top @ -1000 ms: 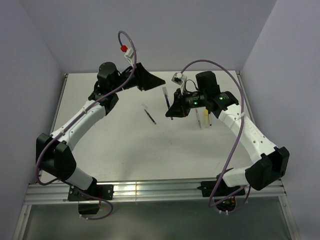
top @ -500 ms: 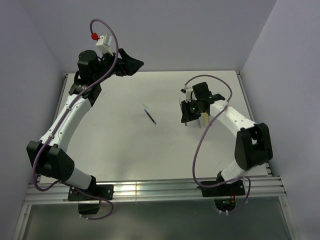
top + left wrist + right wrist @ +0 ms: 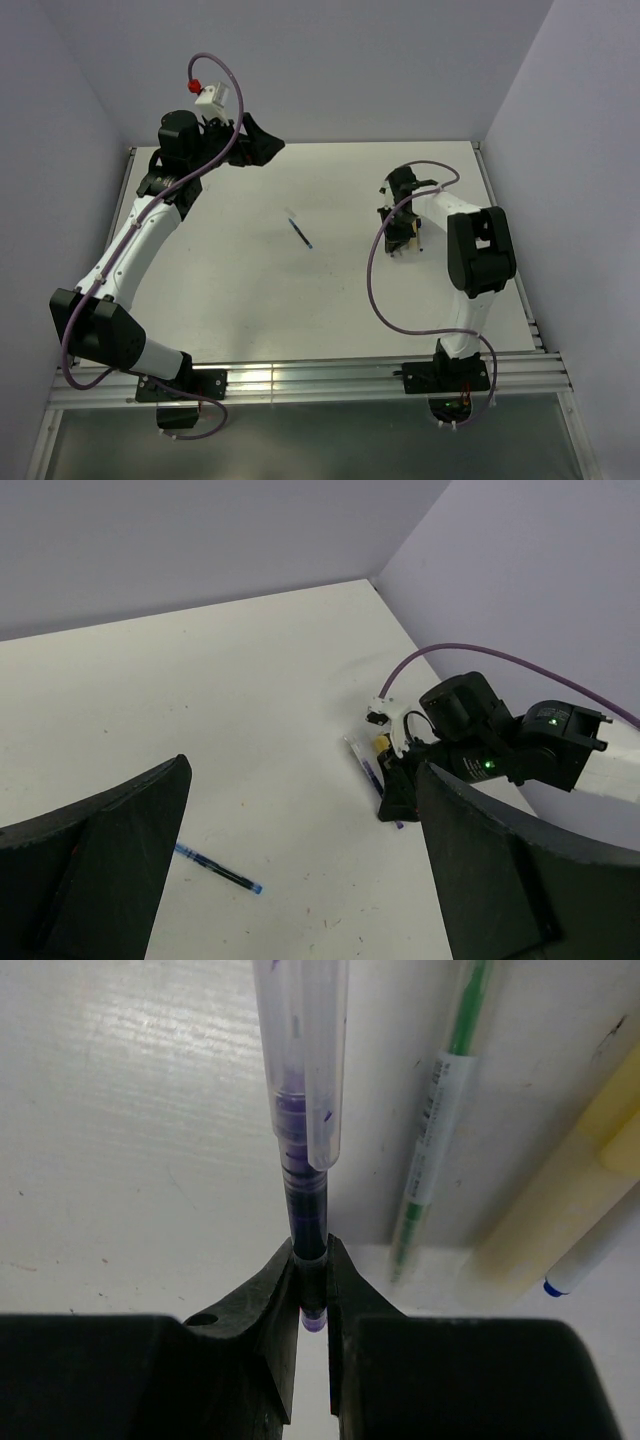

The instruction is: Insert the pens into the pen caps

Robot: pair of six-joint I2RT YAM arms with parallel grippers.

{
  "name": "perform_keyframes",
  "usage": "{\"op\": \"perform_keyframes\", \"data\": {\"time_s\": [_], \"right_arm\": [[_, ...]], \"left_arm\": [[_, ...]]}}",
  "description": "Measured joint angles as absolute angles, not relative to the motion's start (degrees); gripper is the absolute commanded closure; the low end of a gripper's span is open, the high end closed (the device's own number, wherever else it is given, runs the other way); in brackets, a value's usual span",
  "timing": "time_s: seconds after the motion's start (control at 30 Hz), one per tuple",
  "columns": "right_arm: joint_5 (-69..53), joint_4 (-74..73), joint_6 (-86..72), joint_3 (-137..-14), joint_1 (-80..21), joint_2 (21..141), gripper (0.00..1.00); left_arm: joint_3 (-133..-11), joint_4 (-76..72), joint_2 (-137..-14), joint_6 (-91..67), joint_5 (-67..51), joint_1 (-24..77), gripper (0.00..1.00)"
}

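Observation:
My right gripper (image 3: 310,1252) is shut on the near end of a dark purple pen (image 3: 306,1215). The pen's far end sits inside a translucent pen cap (image 3: 300,1050) held up off the white table. In the top view this gripper (image 3: 397,240) is low at the right of the table. A blue pen (image 3: 300,233) lies alone at mid-table, also visible as the blue pen (image 3: 215,868) in the left wrist view. A bright yellow cap (image 3: 381,743) shows beside the right gripper (image 3: 398,792). My left gripper (image 3: 300,880) is open and empty, raised at the back left (image 3: 255,140).
Right of the held pen lie a green-inked pen (image 3: 440,1120), a pale yellow marker (image 3: 560,1205) and a white pen with a blue tip (image 3: 590,1255). Purple cables loop over both arms. Walls close the table (image 3: 220,290) at the back and sides.
The left gripper opened wide and its arm swung back to the far left. The right arm carried the purple pen rightward and down to the table beside the other pens.

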State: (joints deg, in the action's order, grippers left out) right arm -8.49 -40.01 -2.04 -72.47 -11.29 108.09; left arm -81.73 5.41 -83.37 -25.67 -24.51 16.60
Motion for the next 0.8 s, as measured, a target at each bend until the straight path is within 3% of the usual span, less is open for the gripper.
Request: {"op": "perform_keyframes", "data": {"time_s": [0.1, 0.4, 0.5, 0.8], "right_arm": [[-7.18, -40.32, -2.68, -74.22, -11.09, 109.73, 0.89], [-5.61, -43.83, -4.27, -79.75, -10.39, 114.24, 0.86], [-5.23, -44.53, -4.73, -80.47, -10.33, 114.65, 0.76], [-4.91, -44.88, -5.26, -80.68, -9.96, 114.67, 0.67]], "left_arm": [[-81.73, 5.67, -83.37, -25.52, -24.53, 16.58, 0.0], [-81.71, 8.19, -83.37, -24.05, -23.81, 16.6, 0.0], [-81.71, 9.19, -83.4, -23.38, -22.09, 16.6, 0.01], [-82.7, 14.66, -85.91, -23.14, -17.61, 16.6, 0.01]]}}
